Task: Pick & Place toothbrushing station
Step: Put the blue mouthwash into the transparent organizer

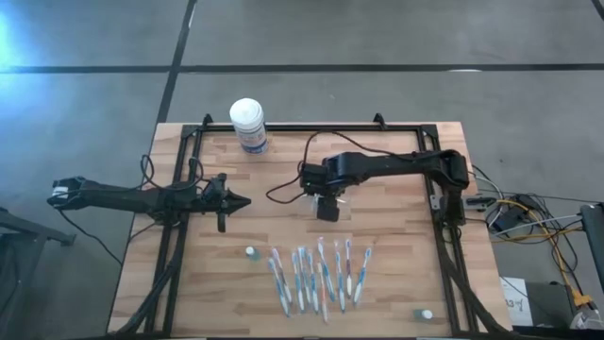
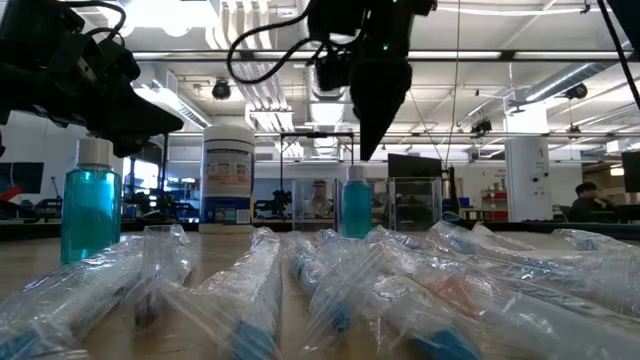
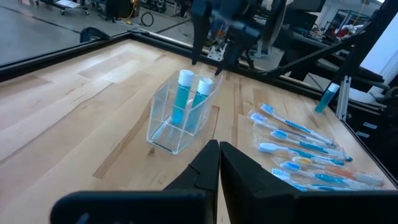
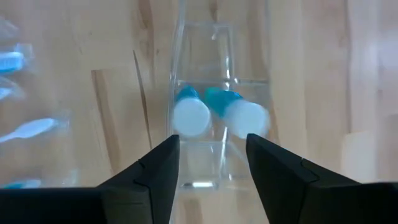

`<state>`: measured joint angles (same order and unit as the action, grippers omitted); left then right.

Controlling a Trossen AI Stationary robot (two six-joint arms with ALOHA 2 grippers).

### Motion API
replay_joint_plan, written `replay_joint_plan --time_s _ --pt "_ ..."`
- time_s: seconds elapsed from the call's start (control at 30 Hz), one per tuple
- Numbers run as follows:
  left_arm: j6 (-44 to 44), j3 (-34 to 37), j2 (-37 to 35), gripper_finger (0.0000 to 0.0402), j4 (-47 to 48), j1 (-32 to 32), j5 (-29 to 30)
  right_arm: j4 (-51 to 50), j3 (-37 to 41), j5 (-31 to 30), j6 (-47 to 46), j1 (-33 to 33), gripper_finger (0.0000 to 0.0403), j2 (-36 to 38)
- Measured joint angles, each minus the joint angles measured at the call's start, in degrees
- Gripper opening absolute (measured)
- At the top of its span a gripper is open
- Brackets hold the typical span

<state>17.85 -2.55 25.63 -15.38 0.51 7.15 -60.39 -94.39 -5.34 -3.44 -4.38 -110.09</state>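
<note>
The toothbrushing station (image 3: 177,127) is a clear plastic holder standing on its base on the wooden table, mid-table. Two blue bottles with white caps (image 4: 189,115) stand upright inside it. My right gripper (image 4: 211,162) hangs open right above the holder (image 4: 217,56), fingers pointing down, one on each side of the caps and touching nothing; the left wrist view shows it (image 3: 207,62) just over the caps. My left gripper (image 3: 219,155) waits shut, held level over the table's left part (image 1: 243,200), pointing toward the holder.
Several wrapped toothbrushes (image 1: 316,274) lie in a row near the front edge. A small blue bottle (image 1: 251,253) stands left of them, another small one (image 1: 425,314) at the front right. A white-lidded canister (image 1: 248,125) stands at the far edge.
</note>
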Motion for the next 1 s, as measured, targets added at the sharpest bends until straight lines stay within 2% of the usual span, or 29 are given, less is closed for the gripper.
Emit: replay_joint_plan --time_s 0.27,0.47,0.63,0.73,1.0 --pt "-0.02 0.0 0.02 0.0018 0.02 0.0 0.03 -0.9 0.48 5.15 4.19 0.59 0.0175 12.72" --pt "-0.02 0.0 0.04 0.0017 0.03 0.0 0.0 11.49 6.91 5.43 7.59 2.23 0.0161 29.4" --pt "-0.02 0.0 0.07 0.0018 0.07 0.05 0.0 24.77 19.37 9.95 9.62 2.78 0.014 45.83" --pt "-0.04 0.0 0.07 0.0016 0.07 0.05 0.0 32.28 29.04 10.21 9.39 2.75 0.0122 55.63" --pt "-0.39 0.0 0.07 0.0016 0.02 0.03 0.31 50.13 53.39 10.14 3.78 2.51 0.003 77.57"
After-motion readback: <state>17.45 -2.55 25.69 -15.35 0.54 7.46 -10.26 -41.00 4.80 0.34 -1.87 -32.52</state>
